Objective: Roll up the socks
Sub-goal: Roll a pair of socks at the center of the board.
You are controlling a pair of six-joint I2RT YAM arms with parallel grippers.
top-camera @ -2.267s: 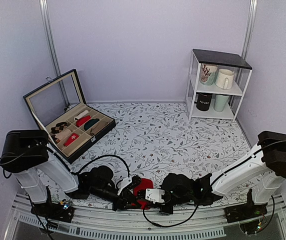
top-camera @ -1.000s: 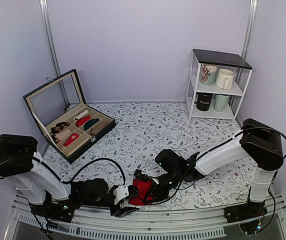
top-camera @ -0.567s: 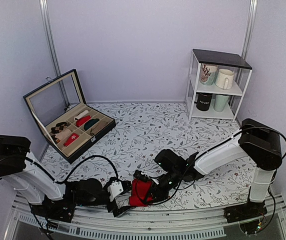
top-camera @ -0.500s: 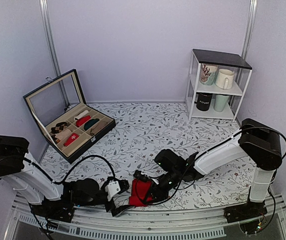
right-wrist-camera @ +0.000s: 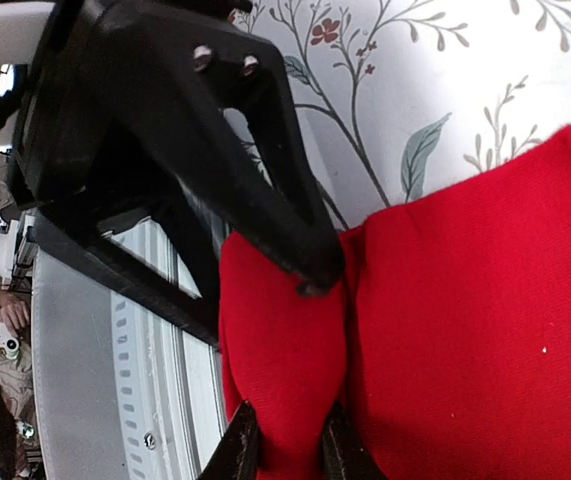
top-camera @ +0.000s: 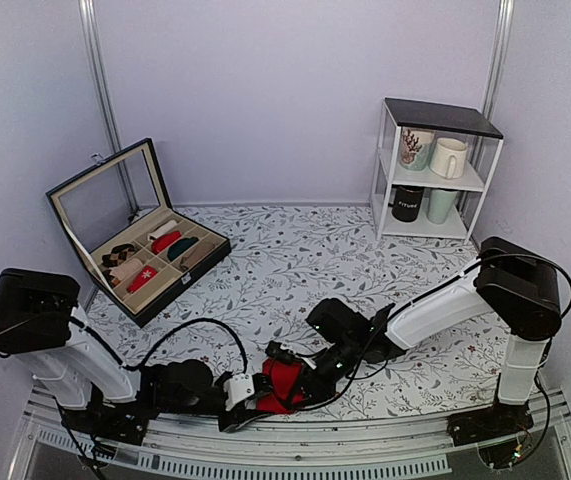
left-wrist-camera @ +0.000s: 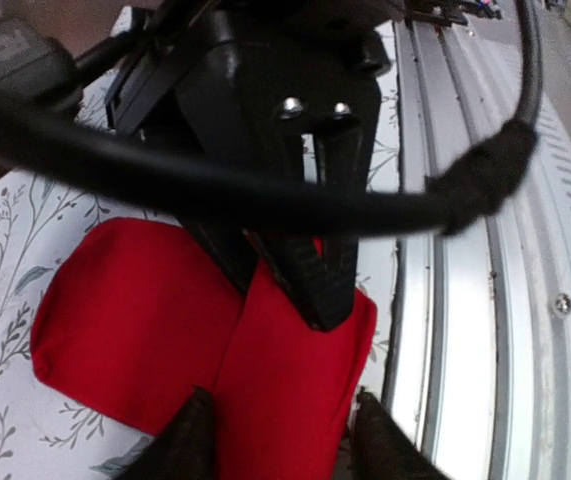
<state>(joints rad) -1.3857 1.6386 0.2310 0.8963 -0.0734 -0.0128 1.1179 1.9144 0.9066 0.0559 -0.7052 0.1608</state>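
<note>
Socks lie bunched at the counter's near edge, just beside the rail; right pincer narrow, pinching a red fold; left pincer half-wide, closing on the fabric, fingers on either side.

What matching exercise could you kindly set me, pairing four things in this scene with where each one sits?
Things:
1. socks
2. box
3. cream mug
4. black mug

Places:
A. lower tier of the shelf
B. far left of the table, lid up
C. near edge of the table, pinched by the right gripper
D. upper tier of the shelf

Pairs: 1-C, 2-B, 3-D, 4-A.
</note>
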